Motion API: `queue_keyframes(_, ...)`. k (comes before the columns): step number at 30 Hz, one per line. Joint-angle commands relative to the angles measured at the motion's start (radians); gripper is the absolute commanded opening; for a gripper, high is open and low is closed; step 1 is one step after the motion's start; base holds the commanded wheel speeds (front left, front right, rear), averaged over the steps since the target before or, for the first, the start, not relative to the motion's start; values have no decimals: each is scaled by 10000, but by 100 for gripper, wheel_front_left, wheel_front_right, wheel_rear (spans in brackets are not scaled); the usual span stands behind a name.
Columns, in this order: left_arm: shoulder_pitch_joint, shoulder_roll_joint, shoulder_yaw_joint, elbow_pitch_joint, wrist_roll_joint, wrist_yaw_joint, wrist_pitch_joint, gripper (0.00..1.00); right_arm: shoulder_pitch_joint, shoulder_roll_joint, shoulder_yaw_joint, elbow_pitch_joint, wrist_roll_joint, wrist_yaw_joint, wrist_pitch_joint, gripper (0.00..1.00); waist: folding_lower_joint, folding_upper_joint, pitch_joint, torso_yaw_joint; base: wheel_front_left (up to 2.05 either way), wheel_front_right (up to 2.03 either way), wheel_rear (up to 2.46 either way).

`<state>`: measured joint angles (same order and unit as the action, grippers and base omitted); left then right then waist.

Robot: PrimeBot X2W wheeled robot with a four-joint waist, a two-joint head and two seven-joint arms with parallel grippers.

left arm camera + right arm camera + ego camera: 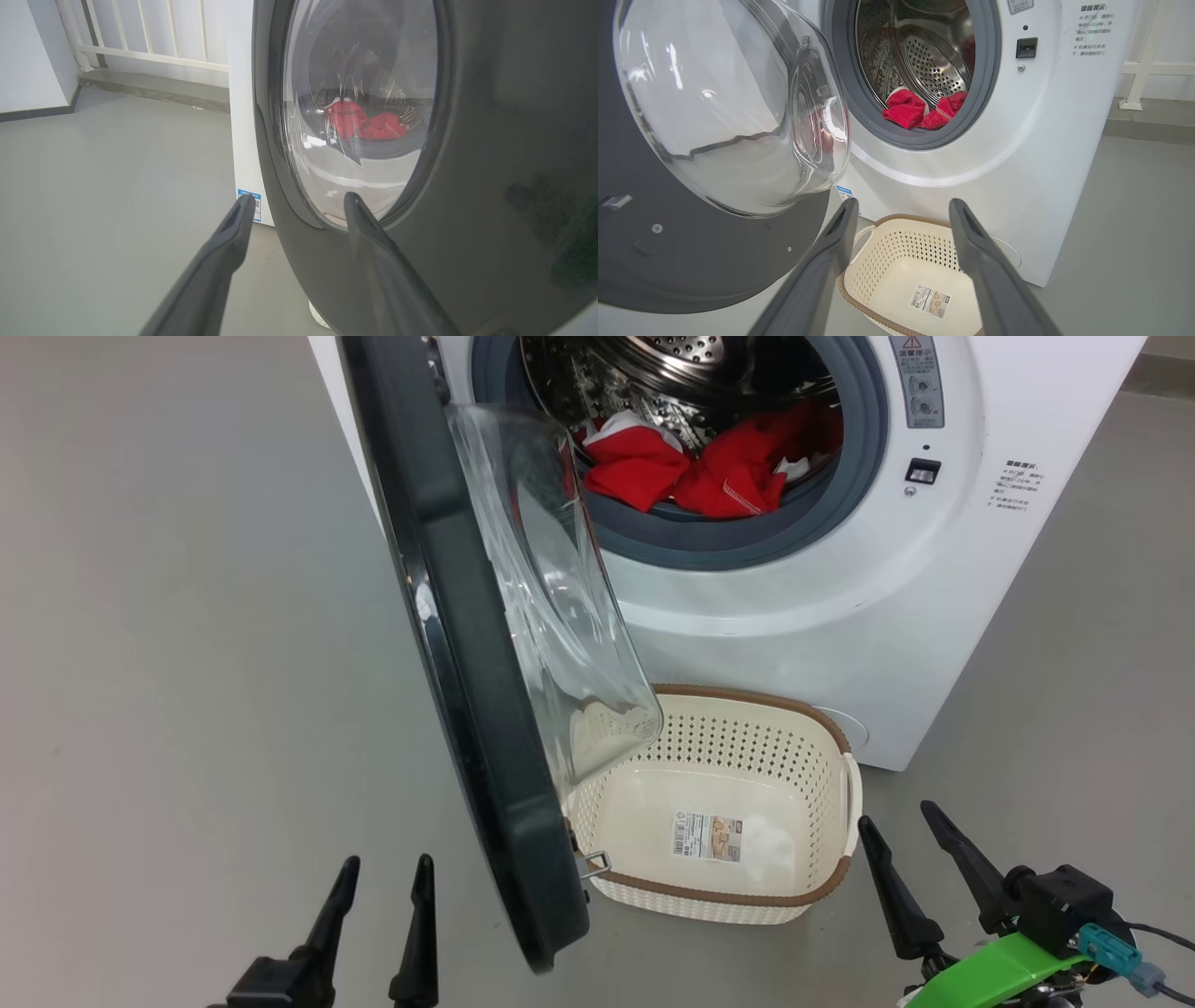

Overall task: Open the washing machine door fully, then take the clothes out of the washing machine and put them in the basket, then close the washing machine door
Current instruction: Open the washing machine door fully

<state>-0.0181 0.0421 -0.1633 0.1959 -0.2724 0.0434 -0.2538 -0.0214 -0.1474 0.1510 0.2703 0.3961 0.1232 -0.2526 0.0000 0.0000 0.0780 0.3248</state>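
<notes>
Lying crumpled, red clothes (pixel 719 467) show white trim; left pincer (pixel 387 863) and right pincer (pixel 894 814) gape empty.

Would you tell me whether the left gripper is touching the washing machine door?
Apart. In the head view, bare floor shows between the left gripper and the door.

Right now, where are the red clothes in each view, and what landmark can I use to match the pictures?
Head view: clothes top centre, low in the drum, right of the washing machine door.
Left wrist view: clothes centre, seen through the door's glass.
Right wrist view: clothes upper centre, low in the drum, above the basket.
Shared landmark: the door's glass.
</notes>
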Motion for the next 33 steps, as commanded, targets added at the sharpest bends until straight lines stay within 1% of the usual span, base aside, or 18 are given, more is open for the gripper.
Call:
queue_keyframes(1, -203, 81, 353, -294, 77, -58, -80, 100, -130, -40, 190, -291, -172, 75, -91, 100, 0, 0, 4, 0, 0, 0, 0)
queue_keyframes(2, -208, 81, 356, -304, 76, -58, -80, 100, -131, -34, 181, -300, -172, 75, -91, 100, 0, 0, 3, -2, 0, 0, 0)
queue_keyframes(3, -210, 81, 359, -318, 71, -59, -80, 98, -130, -31, 177, -309, -178, 75, -91, 100, 0, 0, -2, -2, 0, 0, 0)
queue_keyframes(4, -217, 81, 366, -349, 88, -55, -80, 42, -129, -25, 174, -312, -183, 75, -91, 100, 0, 0, -1, -5, 0, 0, 0)
queue_keyframes(5, -232, 81, 387, -428, 55, -52, -80, 0, -132, -19, 168, -319, -185, 75, -91, 100, 0, 0, -3, -8, 0, 0, 0)
queue_keyframes(9, -349, 81, 590, -1111, -60, 4, -80, 0, -136, -1, 155, -353, -198, 75, -91, 100, 0, 0, -6, -14, 0, 0, 0)
queue_keyframes(14, -792, 81, 851, -2961, -173, 178, -80, 0, -165, 2, 133, -412, -183, 75, -91, 100, 0, 0, 16, -24, 0, 0, 0)
queue_keyframes(15, -1002, 81, 789, -3904, -158, 272, -80, 0, -173, 1, 127, -444, -179, 75, -91, 100, 0, 0, 21, -30, 0, 0, 0)
queue_keyframes(16, -1095, 81, 700, -4333, -145, 307, -80, 0, -177, 0, 128, -456, -175, 75, -91, 100, 0, 0, 20, -36, 0, 0, 0)
queue_keyframes(20, -1260, 81, 31, -5440, -120, 289, -80, 0, -201, 5, 143, -507, -174, 75, -91, 100, 0, 0, 16, -87, 0, 0, 0)
queue_keyframes(22, -1250, 81, -460, -5649, -155, 112, -80, 0, -216, 13, 149, -531, -176, 75, -91, 100, 0, 0, 19, -123, 0, 0, 0)
queue_keyframes(25, -1149, 81, -1315, -5649, -160, -313, -80, 0, -240, 19, 169, -560, -166, 75, -91, 100, 0, 0, 35, -171, 0, 0, 0)
queue_keyframes(28, -1000, 81, -1937, -5374, -314, -485, -80, 0, -255, 16, 187, -578, -145, 75, -91, 100, 0, 0, 54, -201, 0, 0, 0)
queue_keyframes(29, -1000, 81, -1937, -5374, -314, -485, -80, 0, -255, 16, 187, -578, -145, 75, -91, 100, 0, 0, 54, -201, 0, 0, 0)
queue_keyframes(33, -757, 81, -2653, -4703, -678, -685, -80, 0, -258, 14, 200, -584, -137, 75, -91, 100, 0, 0, 52, -238, 0, 0, 0)
